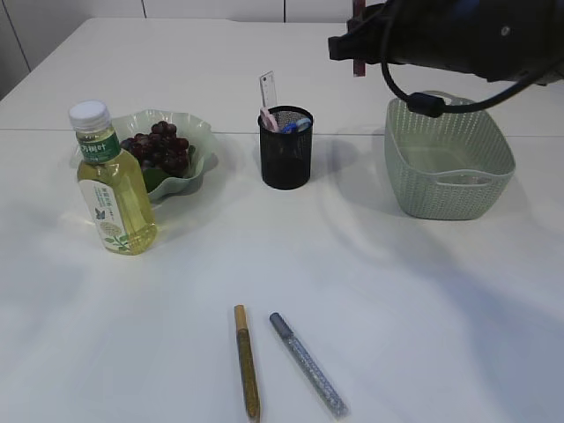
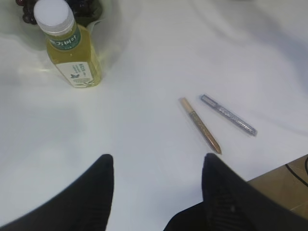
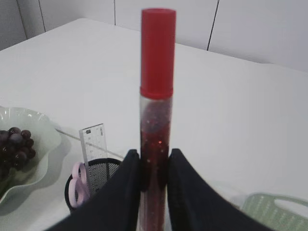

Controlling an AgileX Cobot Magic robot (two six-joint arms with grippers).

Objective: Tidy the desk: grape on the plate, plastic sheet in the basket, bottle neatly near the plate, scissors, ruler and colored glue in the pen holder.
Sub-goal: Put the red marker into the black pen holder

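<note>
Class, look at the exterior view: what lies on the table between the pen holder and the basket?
Nothing: between the pen holder and the basket the table is bare, as the exterior view shows.

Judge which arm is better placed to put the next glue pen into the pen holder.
Right. The right gripper already clamps the red glue pen upright to the right of the pen holder. The left gripper is open and empty, with the gold glue pen and silver glue pen lying ahead.

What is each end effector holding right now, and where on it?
Right end effector grips the red glitter glue pen on its clear lower barrel. Left end effector holds nothing.
</note>
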